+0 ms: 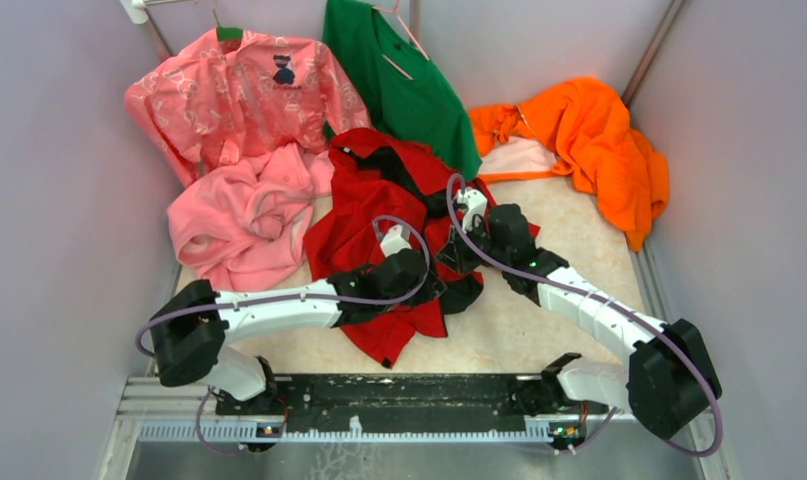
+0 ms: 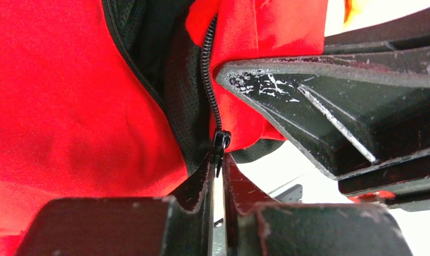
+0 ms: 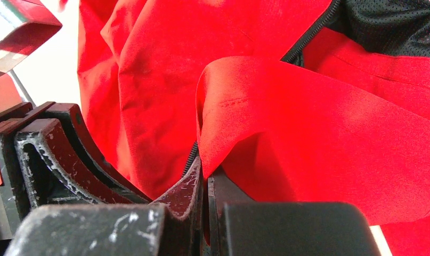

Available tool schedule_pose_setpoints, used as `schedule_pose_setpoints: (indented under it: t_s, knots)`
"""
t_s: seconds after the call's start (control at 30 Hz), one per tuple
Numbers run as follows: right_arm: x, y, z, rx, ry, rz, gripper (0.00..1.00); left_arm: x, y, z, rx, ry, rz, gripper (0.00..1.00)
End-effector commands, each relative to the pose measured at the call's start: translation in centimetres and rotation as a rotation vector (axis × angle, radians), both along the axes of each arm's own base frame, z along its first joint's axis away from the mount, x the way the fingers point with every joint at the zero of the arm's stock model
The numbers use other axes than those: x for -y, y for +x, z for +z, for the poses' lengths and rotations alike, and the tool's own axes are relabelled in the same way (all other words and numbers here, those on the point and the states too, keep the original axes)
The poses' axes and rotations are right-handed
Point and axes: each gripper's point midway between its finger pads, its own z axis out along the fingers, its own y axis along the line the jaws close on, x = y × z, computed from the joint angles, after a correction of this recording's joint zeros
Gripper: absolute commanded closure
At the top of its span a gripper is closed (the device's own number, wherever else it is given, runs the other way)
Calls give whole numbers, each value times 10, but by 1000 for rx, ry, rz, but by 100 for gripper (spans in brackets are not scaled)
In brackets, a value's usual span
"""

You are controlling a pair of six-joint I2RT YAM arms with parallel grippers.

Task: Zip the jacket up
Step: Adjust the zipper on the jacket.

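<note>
The red jacket lies crumpled in the middle of the table, its dark lining showing. My left gripper is at the jacket's near right part. In the left wrist view the left gripper is shut on the pull tab of the dark zipper slider, with the zipper teeth running up from it. My right gripper is right beside the left one. In the right wrist view the right gripper is shut on the jacket's red front edge, next to the zipper teeth.
A pink fleece garment lies left of the jacket. A pink patterned shirt and a green garment hang at the back. An orange garment lies back right. Grey walls close both sides. The beige tabletop shows near right.
</note>
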Motion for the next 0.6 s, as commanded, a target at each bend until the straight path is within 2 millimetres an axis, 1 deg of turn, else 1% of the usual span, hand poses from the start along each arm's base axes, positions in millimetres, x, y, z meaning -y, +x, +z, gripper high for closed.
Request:
schedule_pose_setpoints:
  t_s: [0.0,0.13,0.3,0.33,0.4,0.5,0.57]
  knots:
    - [-9,3,18,58,50,22,100,-8,11,20,89,-42,2,90]
    - [-9,2,17,61,45,29,100,-13,11,37,137,-151,-51,94]
    - [-9,0,15,62,41,43,100,-29,10,51,136,-286,-100,93]
    - [-9,0,14,63,40,46,100,-32,9,52,131,-306,-104,91]
    - [-10,-1,14,64,40,53,100,-37,8,55,120,-343,-115,84]
    - [-11,-2,14,65,41,66,100,-41,5,58,111,-383,-146,69]
    - [-12,-4,13,65,41,78,100,-44,5,59,115,-396,-162,64]
